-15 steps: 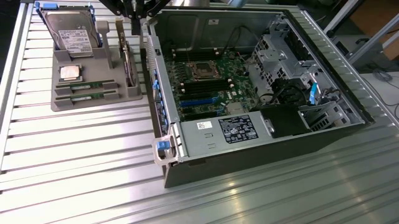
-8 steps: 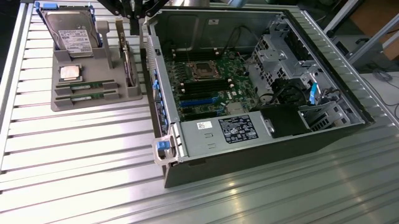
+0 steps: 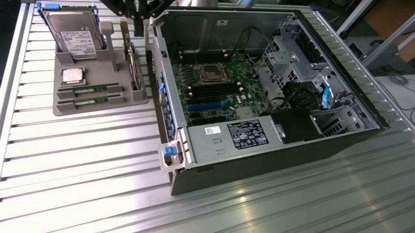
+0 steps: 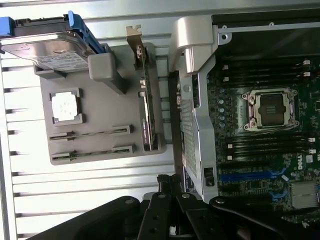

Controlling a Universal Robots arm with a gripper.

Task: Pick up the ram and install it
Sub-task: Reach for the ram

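Ribbed aluminium tabletop carries a grey parts tray beside an open computer case. Two ram sticks lie in the tray's parallel slots just beside the processor chip, their labels too small to read. The gripper, cut off by the exterior view's top edge, hangs between tray and case, jaws clenched on nothing.

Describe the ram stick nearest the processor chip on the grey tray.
The ram stick is a long, thin green board with a white label, standing on its long edge in a slot of the grey tray, just beside the processor chip. A second stick sits parallel alongside. Only the tray touches it.
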